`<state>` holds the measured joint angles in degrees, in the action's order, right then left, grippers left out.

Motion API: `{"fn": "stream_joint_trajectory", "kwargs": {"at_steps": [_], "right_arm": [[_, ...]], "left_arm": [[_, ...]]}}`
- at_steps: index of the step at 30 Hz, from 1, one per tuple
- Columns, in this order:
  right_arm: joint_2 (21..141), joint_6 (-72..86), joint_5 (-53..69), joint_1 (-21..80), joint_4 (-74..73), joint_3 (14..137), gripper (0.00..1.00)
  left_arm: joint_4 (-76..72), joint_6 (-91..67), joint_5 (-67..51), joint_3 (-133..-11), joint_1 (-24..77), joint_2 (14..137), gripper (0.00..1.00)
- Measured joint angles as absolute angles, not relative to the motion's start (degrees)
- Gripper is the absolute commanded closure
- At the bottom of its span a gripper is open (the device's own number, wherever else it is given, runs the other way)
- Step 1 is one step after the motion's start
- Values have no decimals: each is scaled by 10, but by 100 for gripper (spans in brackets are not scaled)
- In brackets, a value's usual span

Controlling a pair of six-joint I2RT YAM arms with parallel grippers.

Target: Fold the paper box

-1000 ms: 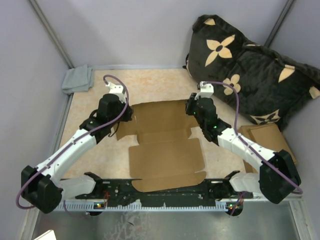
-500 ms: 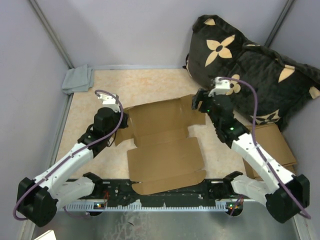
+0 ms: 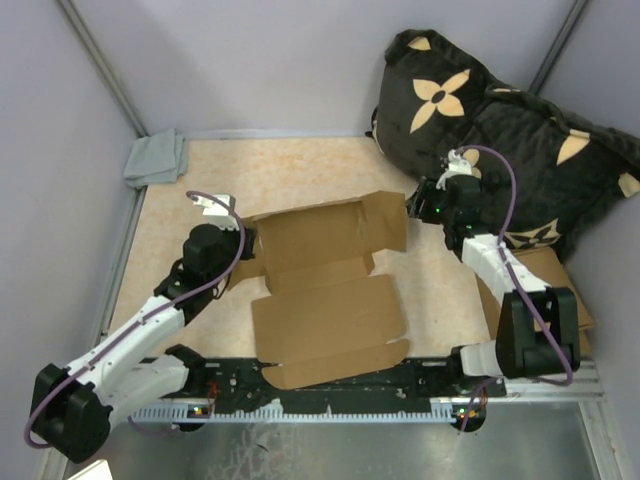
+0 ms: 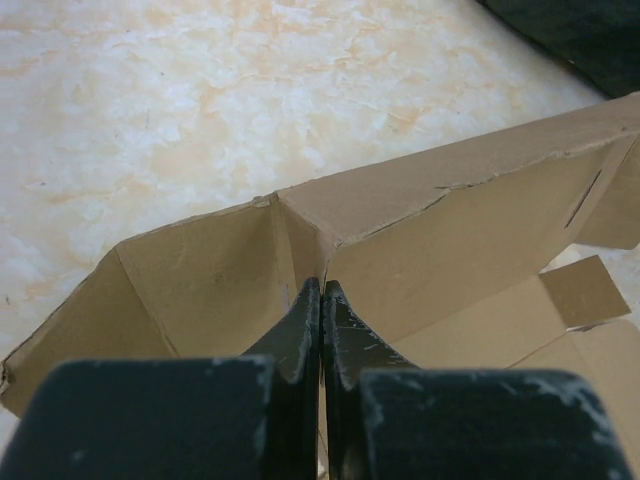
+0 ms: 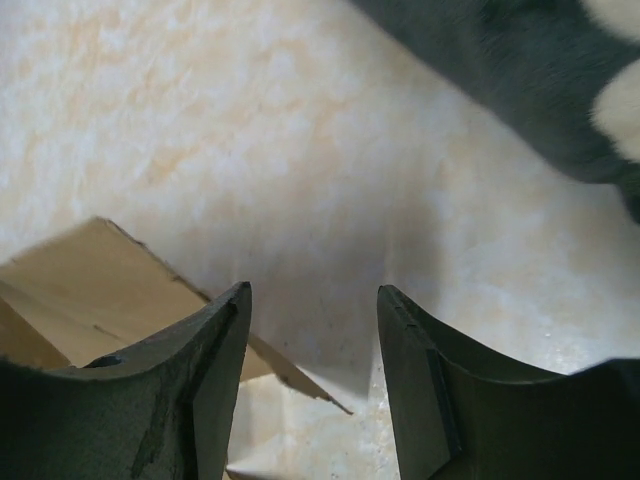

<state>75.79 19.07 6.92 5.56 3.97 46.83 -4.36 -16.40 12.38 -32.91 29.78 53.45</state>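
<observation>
Flat-ish paper box (image 3: 325,290) sits mid-counter (image 3: 200,180), toward the near edge. Likely light, thin, springy at creases, so grab flap edges, not panels. At its far-left corner fold the left jaws are pressed together. By the far-right flap the right jaws are spread, empty.

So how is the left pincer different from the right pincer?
The left pincer is shut, pinching a raised flap of the paper box; the right pincer is open and holds nothing. The left pincer is at the box's left side; the right pincer sits just off its far right corner, near the dark pillow. Both have two dark fingers.
</observation>
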Motion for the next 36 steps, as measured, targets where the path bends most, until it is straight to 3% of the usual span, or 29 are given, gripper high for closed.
{"fn": "stream_joint_trajectory", "kwargs": {"at_steps": [12, 29, 36], "right_arm": [[832, 144, 185, 55, 80, 468, 46], [870, 142, 551, 55, 193, 452, 46], [870, 147, 577, 72, 194, 443, 42]], "left_arm": [[-169, -114, 133, -240, 300, 502, 100], [-288, -81, 155, -202, 303, 532, 100], [-293, -81, 154, -191, 304, 520, 100]]}}
